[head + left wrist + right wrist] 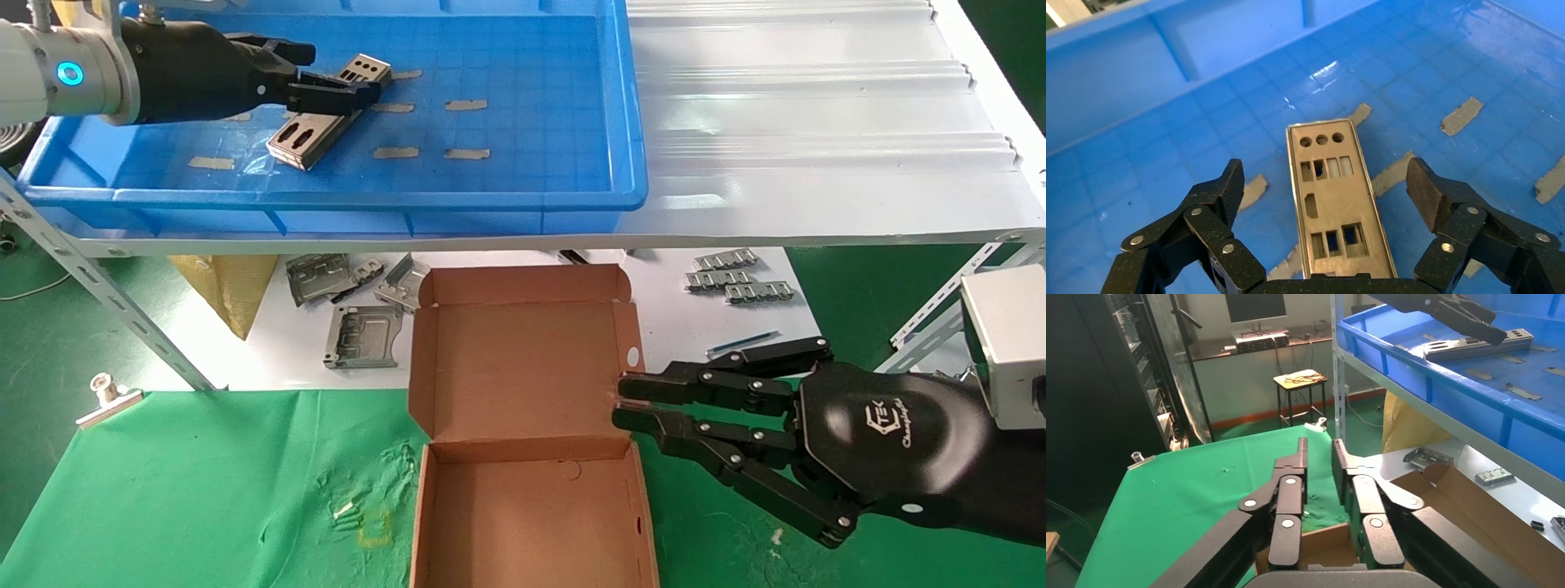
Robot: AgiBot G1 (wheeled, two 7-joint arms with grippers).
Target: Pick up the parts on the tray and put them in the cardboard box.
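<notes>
Blue tray is sitting on the upper shelf at 11 o'clock; cardboard box is lying lid-open on the green bench at 6. Right tool is idling just beside the box's 3 o'clock wall, fingers nearly closed, empty. Left tool is hovering released over the parts, straddling the top plate's width in the wrist view. Judgement: keep it centred, be lowering until the pads are flanking the long edges, then be clenching on one plate only.
</notes>
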